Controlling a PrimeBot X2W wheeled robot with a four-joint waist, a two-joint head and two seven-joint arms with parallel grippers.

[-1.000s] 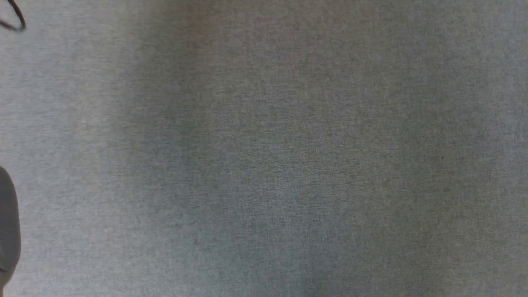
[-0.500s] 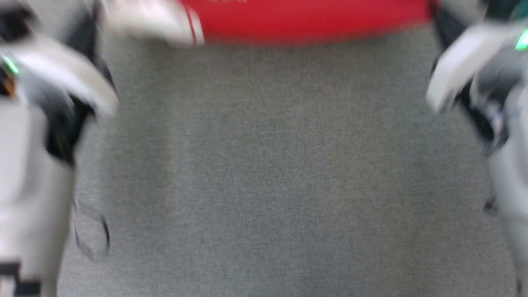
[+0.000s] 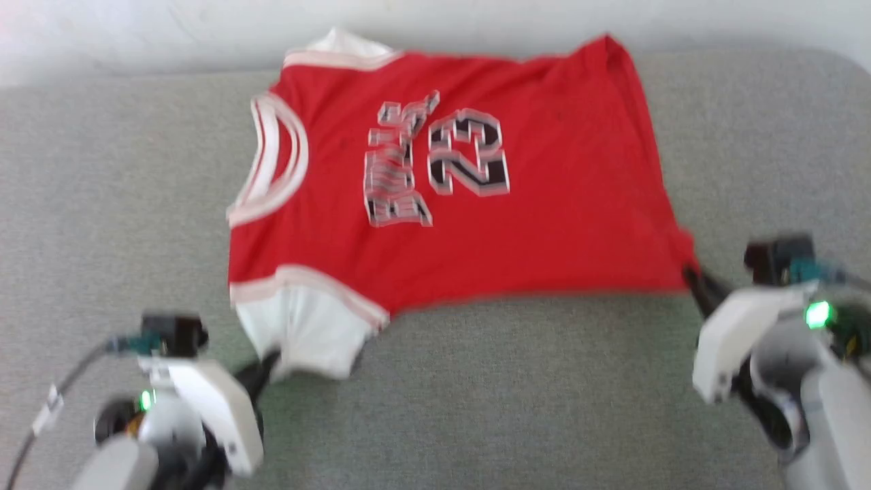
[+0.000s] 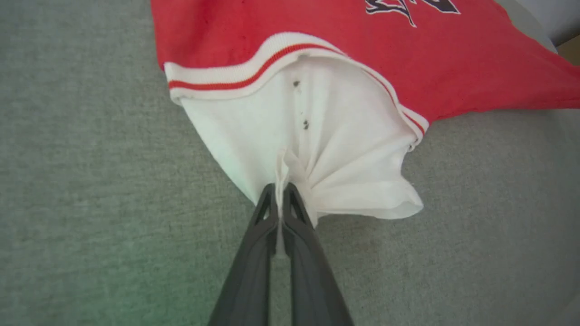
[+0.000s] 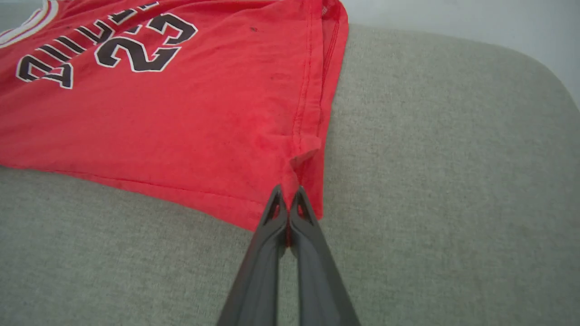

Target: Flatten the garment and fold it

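With the left claw (image 4: 282, 192) clamped on the white sleeve (image 4: 326, 149) and the right claw (image 5: 288, 199) clamped on the red hem corner (image 5: 308, 181), draw both back evenly and low, smoothing the T-shirt (image 3: 544, 224) spread chest-up on the grey padded surface (image 3: 122, 170). Avoid jerking.

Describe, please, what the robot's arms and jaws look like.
The left arm and right arm have white shells over grey joints, each with a green light and a teal-plugged black block. A grey cable with a white tag trails from the left. The jaws are long, dark grey, tapering, with triangular cut-outs.
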